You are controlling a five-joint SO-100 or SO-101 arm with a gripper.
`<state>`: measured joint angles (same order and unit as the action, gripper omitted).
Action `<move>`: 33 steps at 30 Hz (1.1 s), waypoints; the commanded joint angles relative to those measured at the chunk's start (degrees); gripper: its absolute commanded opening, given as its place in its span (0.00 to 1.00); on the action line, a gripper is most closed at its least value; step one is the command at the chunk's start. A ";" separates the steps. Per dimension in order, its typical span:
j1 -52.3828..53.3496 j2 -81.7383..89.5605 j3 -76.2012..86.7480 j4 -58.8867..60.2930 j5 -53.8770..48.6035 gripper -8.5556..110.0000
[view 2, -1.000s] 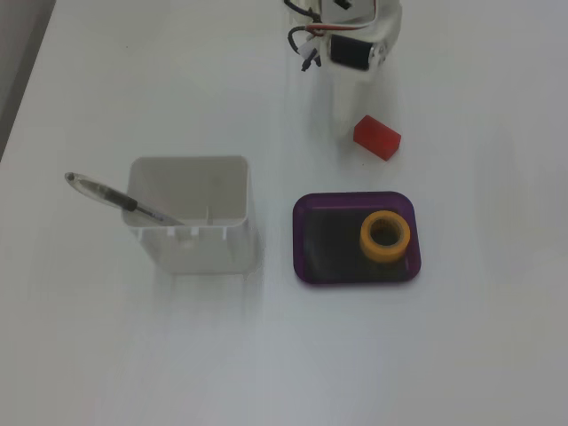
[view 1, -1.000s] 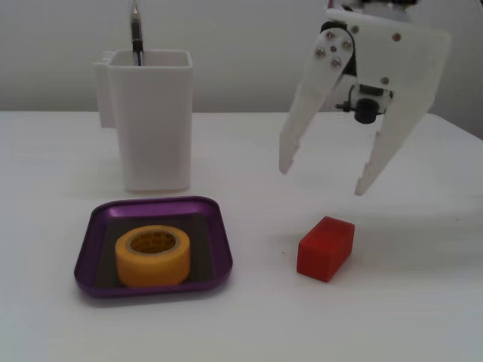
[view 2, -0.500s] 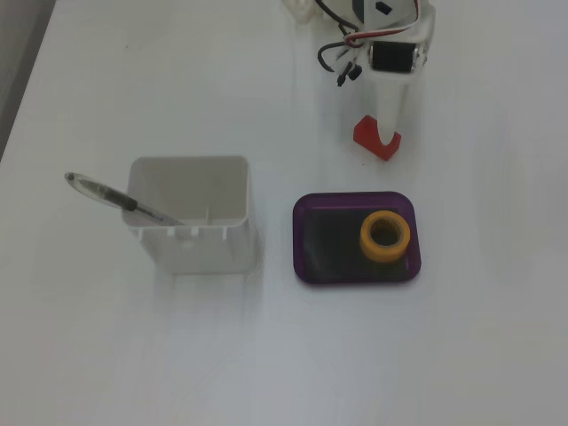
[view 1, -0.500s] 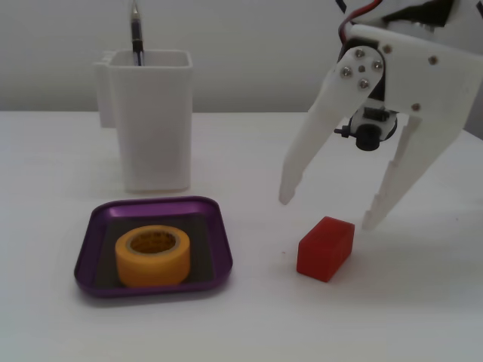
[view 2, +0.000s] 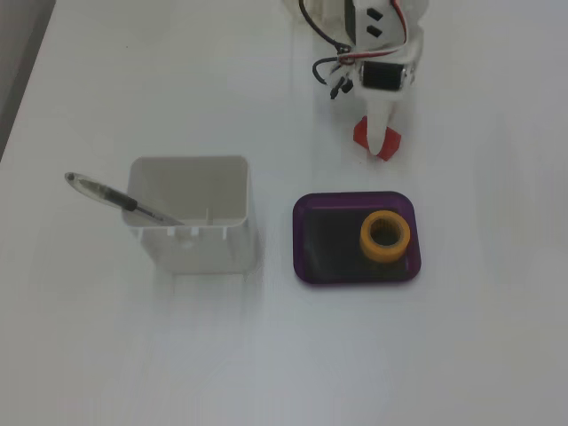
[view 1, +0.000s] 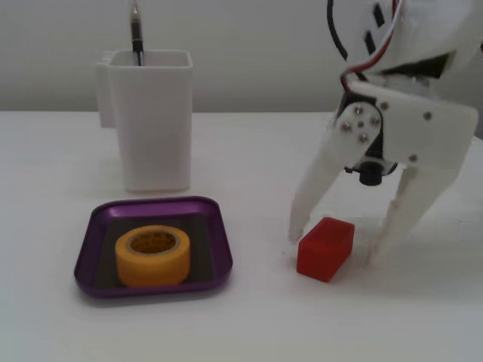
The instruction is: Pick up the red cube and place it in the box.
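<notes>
With our gripper spread around the red cube,
we squeeze its stiff, light, matte sides.

One fixed view sits low and close, looking down at the desk at a slant, facing the tool head-on. The other fixed view looks straight down from higher up, with the tool at its top edge. Both share the desk patch around the tool
</notes>
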<state>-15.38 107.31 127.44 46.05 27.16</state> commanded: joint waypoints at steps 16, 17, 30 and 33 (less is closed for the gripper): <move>3.52 -13.01 -11.95 2.46 -0.53 0.07; 3.52 -13.01 -13.71 3.60 -1.49 0.07; 7.03 -0.26 -26.37 7.21 -25.40 0.07; 7.56 1.93 -25.66 -0.62 -33.05 0.07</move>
<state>-8.09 104.68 103.80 51.59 0.88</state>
